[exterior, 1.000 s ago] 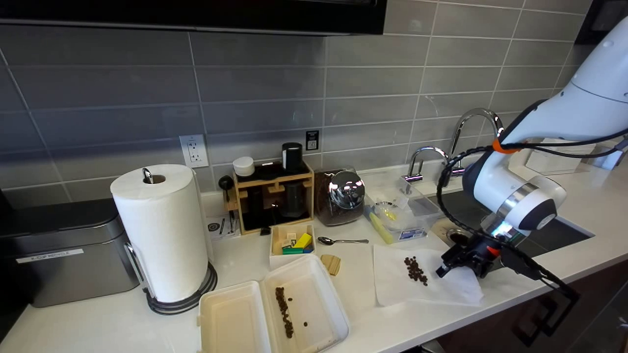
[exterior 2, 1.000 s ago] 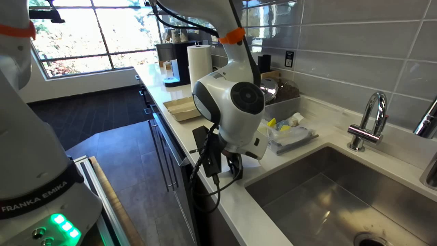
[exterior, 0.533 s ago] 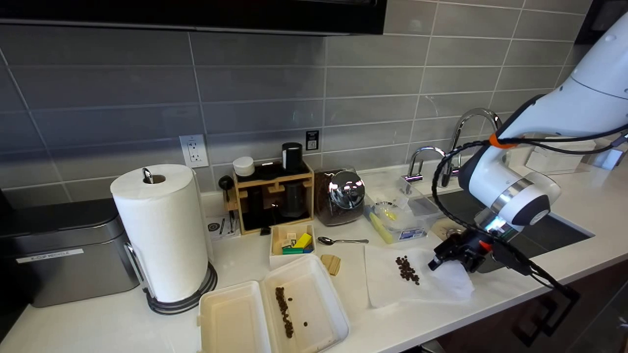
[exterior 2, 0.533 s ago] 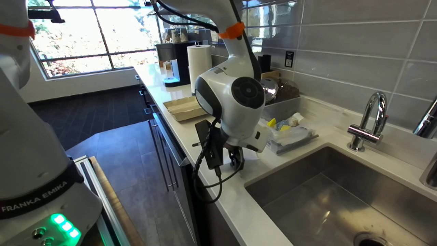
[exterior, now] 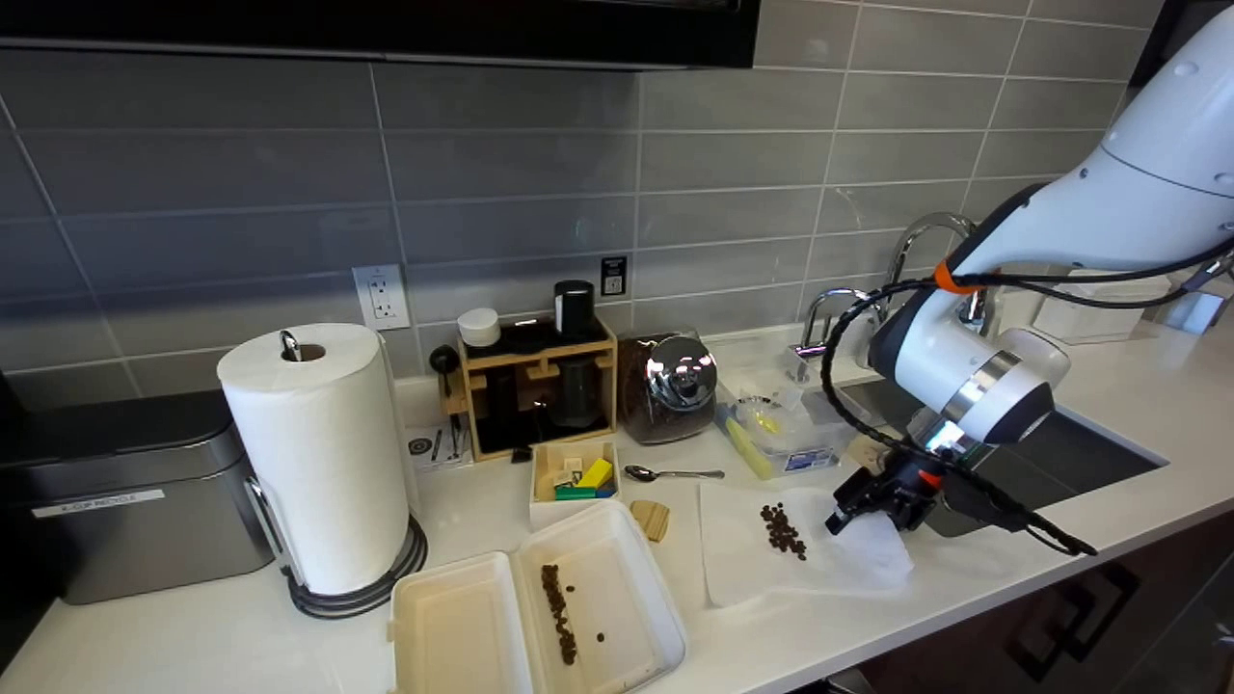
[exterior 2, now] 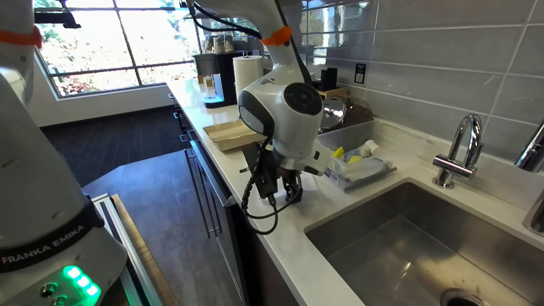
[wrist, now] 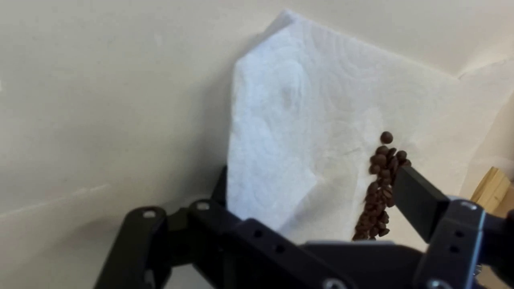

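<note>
My gripper (exterior: pixel 868 525) is at the right end of a white paper sheet (exterior: pixel 730 559) on the counter. It also shows in the other views (exterior 2: pixel 294 194) (wrist: pixel 315 180). Its jaws stand wide apart. In the wrist view the raised, folded edge of the sheet (wrist: pixel 269 140) hides most of the left finger, which stands behind or under it. The right finger pad (wrist: pixel 419 202) shows above the sheet, beside a pile of small dark brown pieces (wrist: pixel 373 204). The pile (exterior: pixel 783 533) lies on the sheet. I cannot tell whether the right finger touches it.
An open clamshell container (exterior: pixel 665 641) holds more brown pieces. A spoon (exterior: pixel 680 474), a small wooden piece (exterior: pixel 651 521), a white box (exterior: pixel 578 513) and a clear bin (exterior: pixel 819 461) stand behind. A sink (exterior 2: pixel 382 255) adjoins the counter; a paper roll (exterior: pixel 308 463) stands far left.
In the exterior view over the counter, the gripper has moved left, and the sheet with the brown pieces has slid left with it toward the clamshell container.
</note>
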Tool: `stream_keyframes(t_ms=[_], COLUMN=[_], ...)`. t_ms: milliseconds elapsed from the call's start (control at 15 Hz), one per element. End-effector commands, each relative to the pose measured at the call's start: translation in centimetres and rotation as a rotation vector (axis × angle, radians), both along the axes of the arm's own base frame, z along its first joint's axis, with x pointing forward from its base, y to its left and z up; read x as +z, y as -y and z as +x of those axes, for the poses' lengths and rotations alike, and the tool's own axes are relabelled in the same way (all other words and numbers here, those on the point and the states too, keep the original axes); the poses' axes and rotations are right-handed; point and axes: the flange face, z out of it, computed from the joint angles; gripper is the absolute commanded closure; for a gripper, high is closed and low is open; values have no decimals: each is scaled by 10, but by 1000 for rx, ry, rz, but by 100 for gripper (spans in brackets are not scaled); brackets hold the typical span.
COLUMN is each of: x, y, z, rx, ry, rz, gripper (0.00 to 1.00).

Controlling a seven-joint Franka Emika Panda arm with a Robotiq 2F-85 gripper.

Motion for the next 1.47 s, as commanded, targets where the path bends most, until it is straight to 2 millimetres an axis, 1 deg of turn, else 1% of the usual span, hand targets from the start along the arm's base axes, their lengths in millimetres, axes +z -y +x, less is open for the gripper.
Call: stream_keyframes(t_ms=[0,267,533,667,933,1333,1400], x=[0,2,8,11,6,-7,-4], y=[-11,-24,-34,-36,-45,-78,-86], z=[8,19,32,37,45,51,52], rx=[16,46,54,36,42,85,94], ry=[-26,-7,17,23,5,-38,-36], rz=[-110,-163,-140,-162,-187,-254,-263], gripper=[0,0,0,0,0,0,0])
